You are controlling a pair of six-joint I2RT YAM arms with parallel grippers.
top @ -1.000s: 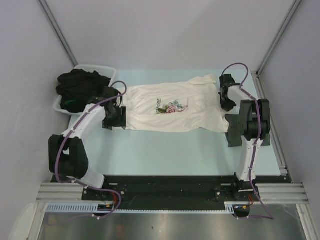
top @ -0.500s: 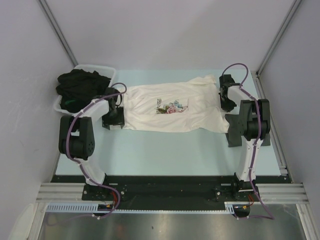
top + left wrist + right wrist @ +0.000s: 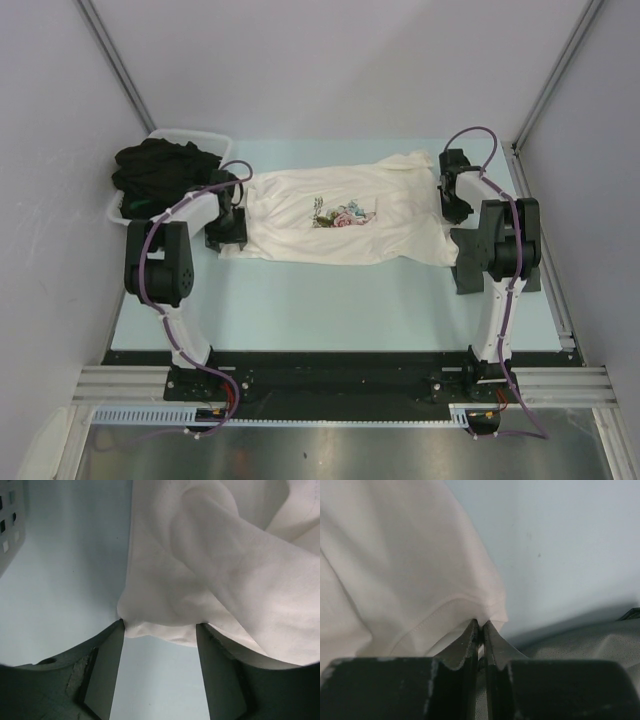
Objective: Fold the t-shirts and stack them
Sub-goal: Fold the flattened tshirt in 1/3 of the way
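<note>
cream cloth of the rose-print t-shirt (image 3: 390, 225) lies partly folded across the table (image 3: 330, 300), the right gripper (image 3: 481, 630) pinched tight on its edge to anchor that end while the left gripper (image 3: 160, 632) stands open around the opposite corner, likely ready to clamp for a fold

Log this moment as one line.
cream t-shirt: partly folded | left gripper: open, astride its edge | right gripper: shut on opposite edge
</note>
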